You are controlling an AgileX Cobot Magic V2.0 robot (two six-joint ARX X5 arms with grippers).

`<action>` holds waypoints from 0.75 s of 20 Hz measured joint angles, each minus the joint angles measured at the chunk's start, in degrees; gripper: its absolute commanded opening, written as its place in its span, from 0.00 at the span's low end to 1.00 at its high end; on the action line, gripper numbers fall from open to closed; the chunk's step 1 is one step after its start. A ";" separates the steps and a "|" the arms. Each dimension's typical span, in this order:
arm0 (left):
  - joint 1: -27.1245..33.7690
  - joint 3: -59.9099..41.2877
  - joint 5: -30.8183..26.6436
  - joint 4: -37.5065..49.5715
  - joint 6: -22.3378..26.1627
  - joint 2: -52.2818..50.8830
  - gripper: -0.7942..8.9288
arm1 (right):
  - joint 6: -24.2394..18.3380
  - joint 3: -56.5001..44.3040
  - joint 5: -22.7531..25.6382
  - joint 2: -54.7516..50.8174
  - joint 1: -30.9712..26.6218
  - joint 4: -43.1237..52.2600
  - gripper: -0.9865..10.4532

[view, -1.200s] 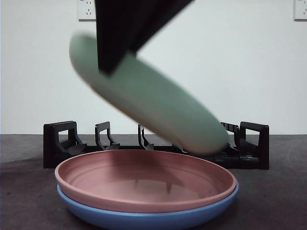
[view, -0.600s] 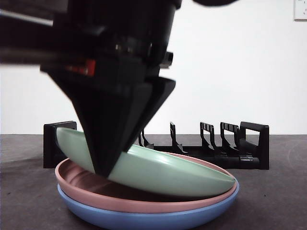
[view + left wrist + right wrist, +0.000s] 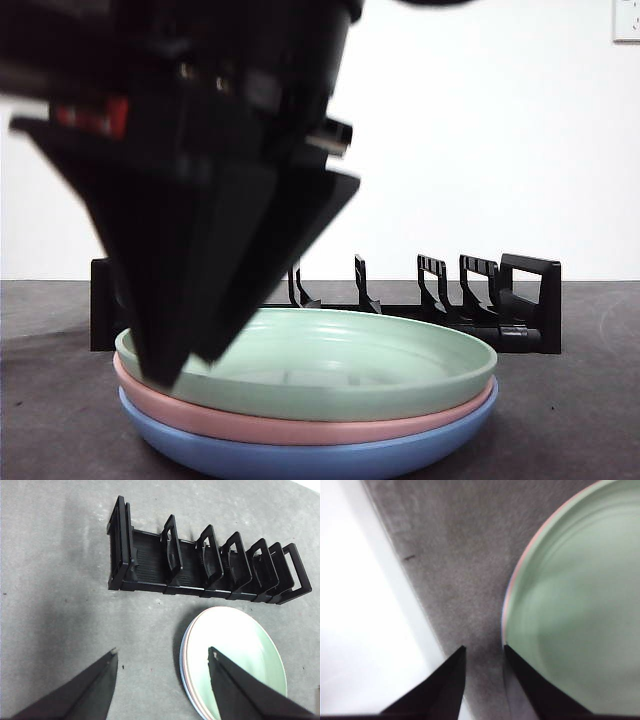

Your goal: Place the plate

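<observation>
The green plate (image 3: 350, 360) lies flat on a pink plate (image 3: 300, 425), which sits in a blue plate (image 3: 300, 458) at the table's front. My right gripper (image 3: 187, 368) comes down big and dark at the stack's left rim. In the right wrist view its jaws stand a little apart (image 3: 482, 650), with bare table between them and the green plate's rim (image 3: 580, 605) beside one tip. My left gripper (image 3: 162, 652) is open and empty, high above the table, with the stack (image 3: 240, 655) below it.
A black plate rack (image 3: 500, 300) with several upright dividers stands behind the stack, with no plates in it; it also shows in the left wrist view (image 3: 200, 565). The table's edge (image 3: 395, 580) runs close to the right gripper.
The green plate came down from a tilt in the air to lie flat on the pink plate. The right gripper came down with it, and its jaws have parted off the rim.
</observation>
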 measured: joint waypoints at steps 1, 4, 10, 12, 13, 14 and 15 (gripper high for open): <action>0.00 0.00 0.00 0.02 0.02 -0.02 0.37 | -0.02 0.00 1.05 -2.64 -0.50 -0.02 0.24; 0.00 0.00 0.00 0.15 0.02 -0.02 0.37 | 0.00 0.55 9.49 -12.70 -5.90 0.52 0.28; 0.00 0.00 -0.02 0.55 0.02 0.00 0.37 | -3.52 -7.72 14.69 -27.96 -25.57 5.01 0.28; 0.00 0.00 -0.02 1.79 0.04 0.00 0.37 | -7.72 -11.67 13.60 -32.72 -34.01 6.64 0.28; 0.00 0.00 -0.02 2.75 0.04 0.00 0.37 | -9.84 -12.90 12.35 -34.14 -38.03 7.17 0.28; 0.00 0.00 -0.02 4.22 0.11 0.00 0.37 | -12.26 -13.79 9.77 -35.08 -43.15 8.15 0.28; 0.00 0.00 -0.24 5.35 0.26 0.00 0.37 | -13.86 -13.92 7.02 -35.19 -47.10 9.01 0.28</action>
